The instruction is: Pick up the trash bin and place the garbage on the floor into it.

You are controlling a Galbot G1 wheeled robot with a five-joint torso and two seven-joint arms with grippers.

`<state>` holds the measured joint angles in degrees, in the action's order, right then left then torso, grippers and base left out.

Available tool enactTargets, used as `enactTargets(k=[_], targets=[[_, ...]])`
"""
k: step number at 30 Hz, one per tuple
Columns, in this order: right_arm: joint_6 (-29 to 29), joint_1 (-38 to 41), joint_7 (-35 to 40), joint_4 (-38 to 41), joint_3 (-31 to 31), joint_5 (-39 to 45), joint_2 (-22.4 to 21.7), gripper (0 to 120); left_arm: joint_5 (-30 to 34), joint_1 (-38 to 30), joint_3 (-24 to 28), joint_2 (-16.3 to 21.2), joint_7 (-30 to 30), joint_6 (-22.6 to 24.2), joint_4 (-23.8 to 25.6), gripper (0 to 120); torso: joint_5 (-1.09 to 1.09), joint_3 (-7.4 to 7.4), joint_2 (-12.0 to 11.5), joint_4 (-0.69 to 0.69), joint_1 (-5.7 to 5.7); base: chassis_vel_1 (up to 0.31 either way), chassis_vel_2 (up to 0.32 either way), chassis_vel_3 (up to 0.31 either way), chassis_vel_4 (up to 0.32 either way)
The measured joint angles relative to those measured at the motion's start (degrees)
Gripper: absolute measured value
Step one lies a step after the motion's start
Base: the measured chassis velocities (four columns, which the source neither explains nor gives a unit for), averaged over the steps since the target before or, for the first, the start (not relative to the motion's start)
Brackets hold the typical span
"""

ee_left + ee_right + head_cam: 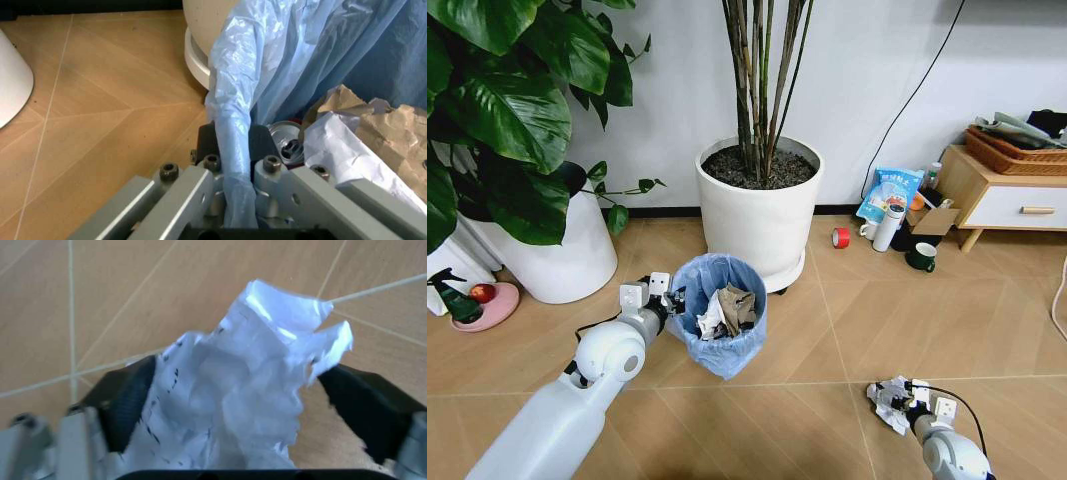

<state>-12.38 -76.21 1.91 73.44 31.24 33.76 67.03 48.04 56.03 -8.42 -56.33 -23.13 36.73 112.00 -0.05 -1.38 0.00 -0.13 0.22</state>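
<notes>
Nearest, low on the right, the right gripper (905, 400) is open around crumpled white paper (889, 402) just above the floor (847, 330). Farther left, the left gripper (670, 297) pinches the trash bin (719, 315) rim, bin beside the white plant pot (762, 215).

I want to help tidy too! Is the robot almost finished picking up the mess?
Partly. The trash bin already has crumpled paper, brown paper and a can inside, and the left gripper pinches its blue rim. The right gripper has its fingers around a crumpled white paper down by the floor, not yet in the bin. I cannot tell whether other litter remains.
</notes>
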Motion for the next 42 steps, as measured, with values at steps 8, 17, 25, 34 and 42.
enactTargets(k=[8,17,25,34,42], targets=[[1.1,0.1,0.0,-1.0,-0.2,-0.1,0.2,58,0.0,-0.1,0.2,0.0,0.0,0.0,-0.2,0,0.00,0.00,0.0,0.00,0.00,0.000,0.000,0.000,0.000],[2.1,0.9,0.0,-2.6,-0.7,-0.7,0.8,27,0.0,-0.2,0.3,0.1,0.0,-0.1,-0.2,0,0.02,0.00,0.0,0.00,0.00,0.000,0.000,0.000,0.000],[2.4,1.0,0.1,-0.7,0.0,-1.3,0.4,0,0.0,-0.2,0.2,0.2,-0.1,-0.1,-0.1,0,0.01,0.00,0.0,0.00,0.00,0.000,0.000,0.000,0.000],[2.0,-1.2,0.1,16.7,3.5,-1.6,-6.2,0,-0.1,0.2,0.2,0.0,-0.3,-0.4,0.1,0,0.01,0.00,0.0,-0.01,0.00,0.000,0.000,0.000,0.000],[-3.2,4.6,1.9,36.3,-0.9,8.1,-15.6,0,-1.1,0.4,0.8,-0.9,-0.5,-0.7,-0.6,0,0.02,0.00,0.0,-0.01,0.00,0.000,0.000,0.000,0.000]])
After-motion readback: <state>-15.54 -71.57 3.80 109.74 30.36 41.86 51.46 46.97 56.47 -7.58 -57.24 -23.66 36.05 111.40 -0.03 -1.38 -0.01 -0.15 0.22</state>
